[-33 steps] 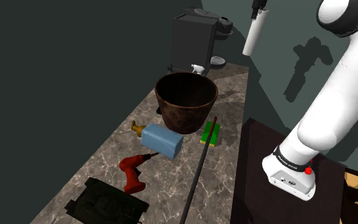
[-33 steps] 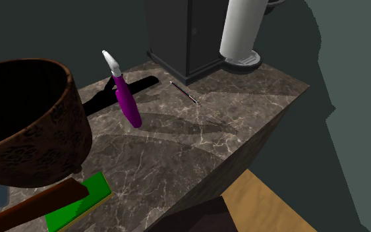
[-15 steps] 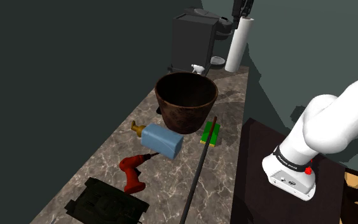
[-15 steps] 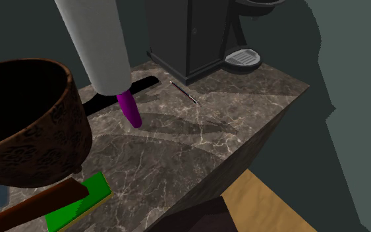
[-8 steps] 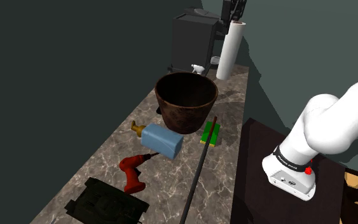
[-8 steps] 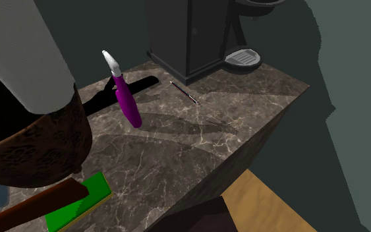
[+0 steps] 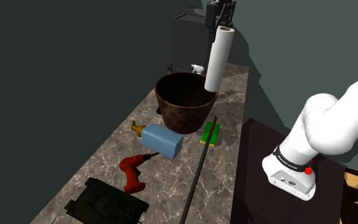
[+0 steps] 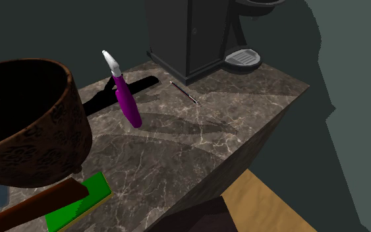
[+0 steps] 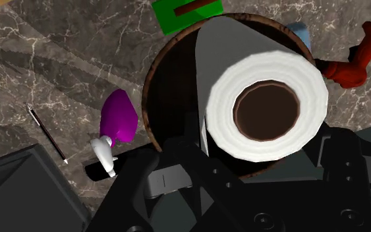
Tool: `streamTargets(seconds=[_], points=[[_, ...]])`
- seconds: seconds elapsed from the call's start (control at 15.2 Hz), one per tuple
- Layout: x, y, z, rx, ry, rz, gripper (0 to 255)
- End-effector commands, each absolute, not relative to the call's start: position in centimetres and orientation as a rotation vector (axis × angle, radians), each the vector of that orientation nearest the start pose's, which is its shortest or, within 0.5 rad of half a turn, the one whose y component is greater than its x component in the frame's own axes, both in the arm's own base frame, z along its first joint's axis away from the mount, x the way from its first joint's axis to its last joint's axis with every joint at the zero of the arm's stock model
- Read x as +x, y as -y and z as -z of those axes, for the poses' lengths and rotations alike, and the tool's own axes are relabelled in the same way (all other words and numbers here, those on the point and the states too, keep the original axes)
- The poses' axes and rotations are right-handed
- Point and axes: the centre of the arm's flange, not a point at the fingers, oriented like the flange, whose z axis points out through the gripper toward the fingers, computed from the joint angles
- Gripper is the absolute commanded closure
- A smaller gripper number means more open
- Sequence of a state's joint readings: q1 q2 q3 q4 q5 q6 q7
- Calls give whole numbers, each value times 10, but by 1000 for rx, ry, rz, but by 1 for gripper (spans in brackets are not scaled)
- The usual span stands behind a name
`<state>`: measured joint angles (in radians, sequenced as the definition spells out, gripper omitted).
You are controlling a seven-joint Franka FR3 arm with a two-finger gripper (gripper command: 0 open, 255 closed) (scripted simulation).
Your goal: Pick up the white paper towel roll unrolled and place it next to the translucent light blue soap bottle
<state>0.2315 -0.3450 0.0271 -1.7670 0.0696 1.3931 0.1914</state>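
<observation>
A white paper towel roll (image 7: 217, 58) hangs slightly tilted above the rim of a dark brown bowl (image 7: 185, 105), its top pinched by the black end effector (image 7: 220, 19) directly overhead. A light blue soap bottle (image 7: 162, 140) lies nearby on the marble tabletop (image 7: 171, 184).

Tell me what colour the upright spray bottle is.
The spray bottle is purple with a white nozzle, clearest in the second exterior view.
</observation>
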Motion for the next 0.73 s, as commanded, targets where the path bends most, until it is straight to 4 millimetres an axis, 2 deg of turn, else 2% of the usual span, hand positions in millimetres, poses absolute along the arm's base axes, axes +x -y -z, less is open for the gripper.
streamTargets(seconds=[0.0, 0.66], points=[[404, -145, -689, -3087, 116, -65, 255], [390, -276, -689, -3087, 116, -65, 255]])
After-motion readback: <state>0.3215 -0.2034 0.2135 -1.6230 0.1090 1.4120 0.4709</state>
